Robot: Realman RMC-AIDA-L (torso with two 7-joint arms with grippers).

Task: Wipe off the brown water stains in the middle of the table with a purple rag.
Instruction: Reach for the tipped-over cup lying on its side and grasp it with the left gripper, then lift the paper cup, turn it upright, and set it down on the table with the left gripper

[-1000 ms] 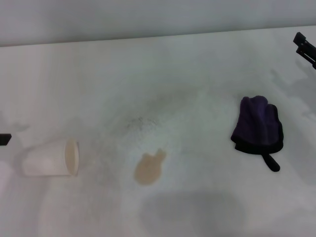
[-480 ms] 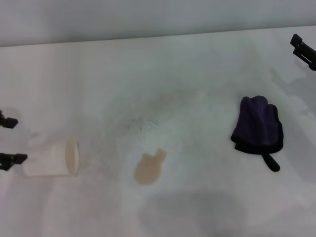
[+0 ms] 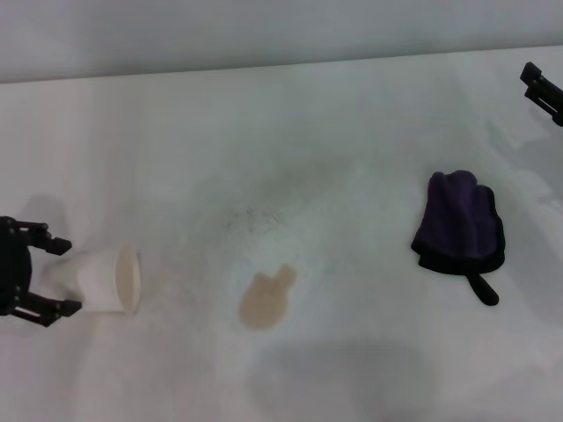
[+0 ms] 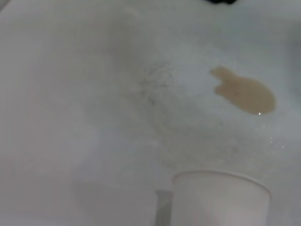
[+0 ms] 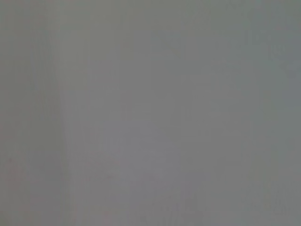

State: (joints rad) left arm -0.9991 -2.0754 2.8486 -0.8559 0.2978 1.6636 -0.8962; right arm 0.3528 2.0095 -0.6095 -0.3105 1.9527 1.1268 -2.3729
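The brown water stain is a tan blotch with two small lobes on the white table, near the front middle. It also shows in the left wrist view. The purple rag lies bunched on the right, its black loop tab pointing to the front. My left gripper is at the left edge, open, with a finger on each side of the base of a white paper cup that lies on its side. My right gripper is far right, behind the rag, and holds nothing.
The cup's mouth faces the stain; the cup's white wall fills the near part of the left wrist view. Faint grey specks mark the table behind the stain. The right wrist view shows only plain grey.
My left gripper has come in from the left edge, and its fingers now straddle the cup's base. The rag, the stain and the right gripper have not moved.
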